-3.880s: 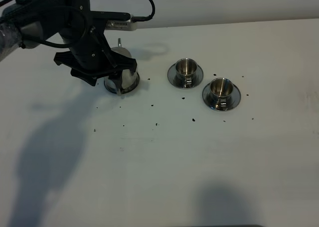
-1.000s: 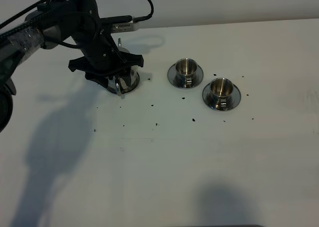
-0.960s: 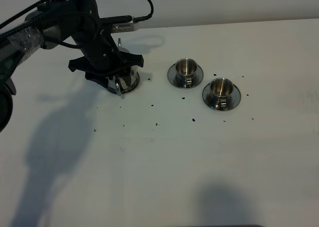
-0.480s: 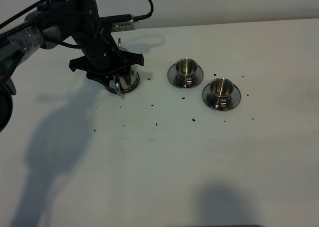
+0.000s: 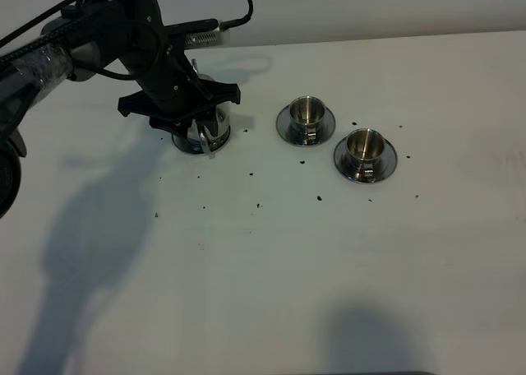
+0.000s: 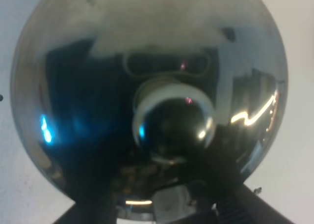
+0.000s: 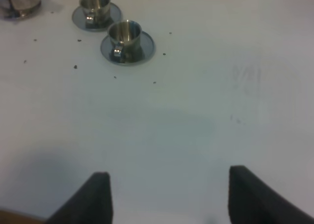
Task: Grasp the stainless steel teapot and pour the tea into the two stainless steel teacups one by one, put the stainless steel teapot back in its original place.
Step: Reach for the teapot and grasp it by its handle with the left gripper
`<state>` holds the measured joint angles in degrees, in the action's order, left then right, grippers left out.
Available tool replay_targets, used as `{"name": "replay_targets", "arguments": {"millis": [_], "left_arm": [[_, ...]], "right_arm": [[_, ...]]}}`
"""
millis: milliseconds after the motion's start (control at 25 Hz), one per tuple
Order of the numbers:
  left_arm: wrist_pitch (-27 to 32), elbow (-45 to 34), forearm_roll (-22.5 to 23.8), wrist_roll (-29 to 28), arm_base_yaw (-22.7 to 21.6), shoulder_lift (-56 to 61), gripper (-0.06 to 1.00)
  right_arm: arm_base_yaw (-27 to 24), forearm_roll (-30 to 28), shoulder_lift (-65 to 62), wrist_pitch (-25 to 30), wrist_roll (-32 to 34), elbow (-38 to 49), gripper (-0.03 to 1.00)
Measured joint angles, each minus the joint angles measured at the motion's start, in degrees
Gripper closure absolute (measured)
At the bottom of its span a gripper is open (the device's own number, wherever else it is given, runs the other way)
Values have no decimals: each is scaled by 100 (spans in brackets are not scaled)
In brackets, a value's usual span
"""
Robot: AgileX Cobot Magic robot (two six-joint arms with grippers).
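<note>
Directly beneath the left gripper (image 5: 187,118) stands the stainless steel teapot (image 5: 210,130), upright at ten o'clock on the table (image 5: 263,268); whether the jaws grip it I cannot tell; the nearer teacup (image 5: 306,112) lies at its three o'clock

The high camera looks steeply down on the white table (image 5: 271,260). The left wrist camera sits nearly against the shiny rounded steel teapot (image 6: 147,62), probably from above. The right wrist camera, farther back, faces two small steel cups (image 7: 95,4) (image 7: 125,34) that the high view shares.
</note>
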<state>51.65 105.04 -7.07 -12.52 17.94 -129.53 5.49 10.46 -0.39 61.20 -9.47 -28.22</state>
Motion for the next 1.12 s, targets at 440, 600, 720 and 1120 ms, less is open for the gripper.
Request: {"name": "replay_targets", "arguments": {"millis": [440,600,720,1120], "left_arm": [[-36,0,-20,0,0,0,58],[-37,0,-20,0,0,0,68],[-42,0,-22,0,0,0,72],[3,0,-22,62,0,0,72]], "right_arm": [[0,0,0,0,0,0,46],[0,0,0,0,0,0,46],[0,0,0,0,0,0,46],[0,0,0,0,0,0,46]]}}
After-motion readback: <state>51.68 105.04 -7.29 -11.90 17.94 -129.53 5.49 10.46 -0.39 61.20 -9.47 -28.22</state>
